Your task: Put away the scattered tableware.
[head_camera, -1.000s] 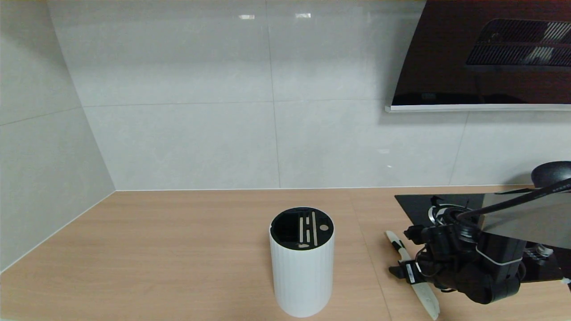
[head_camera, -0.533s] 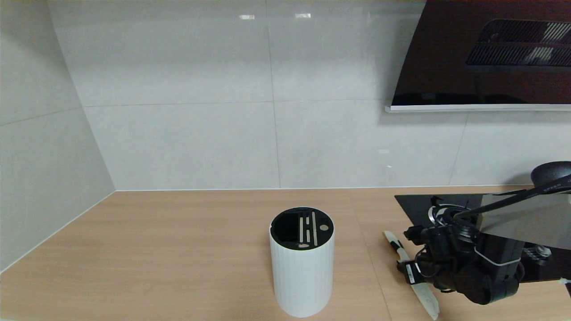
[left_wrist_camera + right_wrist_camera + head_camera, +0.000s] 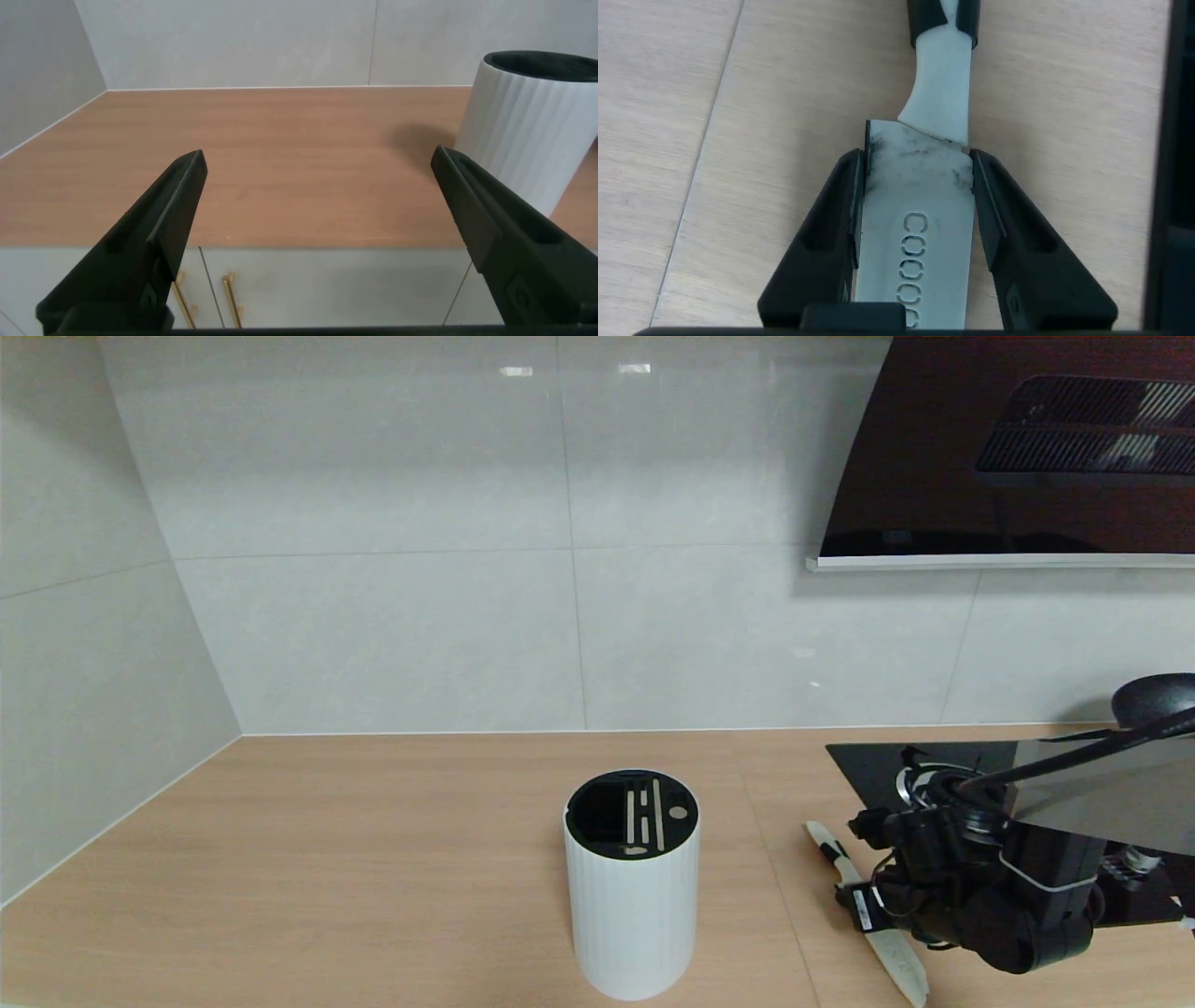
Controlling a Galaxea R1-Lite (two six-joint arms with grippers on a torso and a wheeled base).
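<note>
A white ribbed knife holder (image 3: 632, 887) with a black slotted top stands on the wooden counter, and its side also shows as the holder (image 3: 528, 121). To its right a knife (image 3: 845, 870) with a white blade and a black-and-white handle lies on the counter. My right gripper (image 3: 882, 907) is down over its blade. In the right wrist view the right gripper (image 3: 918, 163) has a finger against each edge of the knife blade (image 3: 920, 219), shut on it. My left gripper (image 3: 316, 163) hangs open and empty at the counter's front edge, left of the holder.
A black cooktop (image 3: 868, 763) with a burner and cookware lies at the right rear, under a dark range hood (image 3: 1008, 457). Tiled walls close the back and the left side. Cabinet doors with gold handles (image 3: 229, 299) sit below the counter.
My right gripper and the knife have shifted slightly toward the front right. The holder and the left gripper have not moved.
</note>
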